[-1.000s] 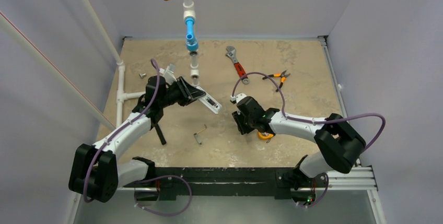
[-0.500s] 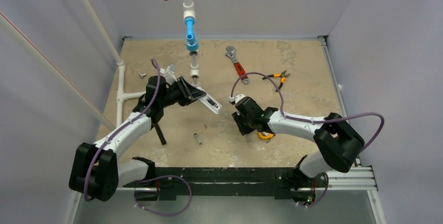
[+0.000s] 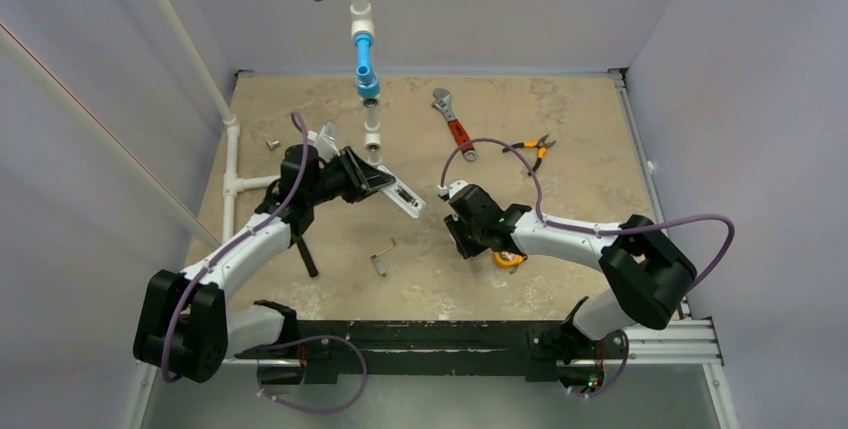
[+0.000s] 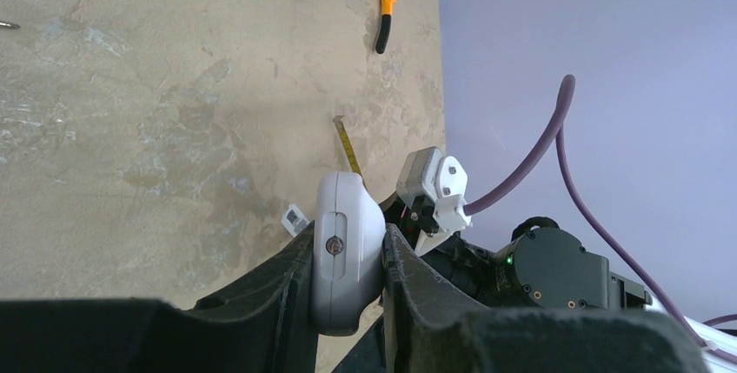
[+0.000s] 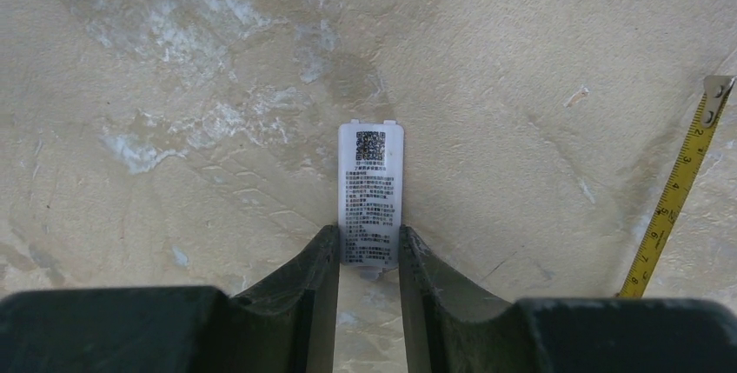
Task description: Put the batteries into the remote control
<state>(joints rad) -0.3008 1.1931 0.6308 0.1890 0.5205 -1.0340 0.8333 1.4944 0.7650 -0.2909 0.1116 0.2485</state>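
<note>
Biggest worry for us is the remote control [image 3: 403,196]. The left gripper [image 4: 348,247] has it clamped edge-on, up off the table [image 3: 560,129] and sticking out past the fingertips, so a push from the other arm could twist it in the grip or knock it loose.

Next size down, the battery cover [image 5: 371,182] lies flat on the table under the right gripper [image 5: 369,234], whose jaws are narrowed onto the edges of its near end. It's thin, slick plastic pinched at one end only, so we'd guess it could pivot or pop out on a lift.

Also, we can't pick out any batteries in these views.

Writing: the cover's label has a QR code over a block of tiny print, too small for us to read. The yellow tape measure [image 5: 673,190] nearby has black numerals we can't make out.
</note>
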